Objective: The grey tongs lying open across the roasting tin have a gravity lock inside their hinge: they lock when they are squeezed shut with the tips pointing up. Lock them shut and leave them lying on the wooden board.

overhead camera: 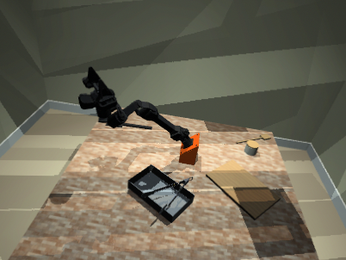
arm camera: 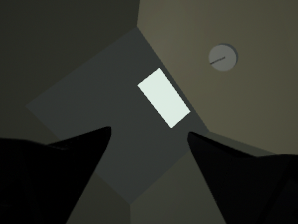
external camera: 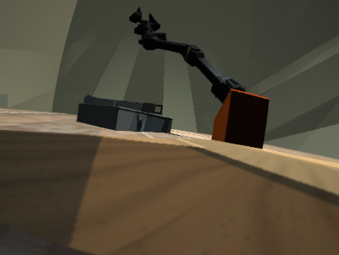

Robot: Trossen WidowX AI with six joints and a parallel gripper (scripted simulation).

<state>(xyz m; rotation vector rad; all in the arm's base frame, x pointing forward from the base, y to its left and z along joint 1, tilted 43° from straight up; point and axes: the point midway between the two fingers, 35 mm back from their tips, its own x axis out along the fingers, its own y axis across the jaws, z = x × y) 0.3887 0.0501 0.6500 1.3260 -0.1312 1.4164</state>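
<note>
The grey tongs (overhead camera: 186, 182) (external camera: 101, 101) lie spread open across the black roasting tin (overhead camera: 137, 194) (external camera: 97, 117), with the hinge by the tin's right rim in the top view and one leg reaching out over the near rim. The wooden board (overhead camera: 241, 185) (external camera: 190, 203) lies right of the tin in the top view and fills the foreground of the exterior view, with no tongs on it. My gripper (overhead camera: 86, 89) (external camera: 145, 13) (arm camera: 150, 133) is open and empty, raised high above the table and well away from the tongs, its fingers pointing upward. Whether the lock is engaged cannot be seen.
An orange block (overhead camera: 189, 155) (external camera: 246, 120) stands at the arm's base. A grey tub with a tan top (overhead camera: 251, 148) and a thin tan utensil (overhead camera: 264, 137) are beyond the board. A dark rod (overhead camera: 135, 126) lies beneath the raised arm. The wrist view shows a bright panel (arm camera: 164, 98).
</note>
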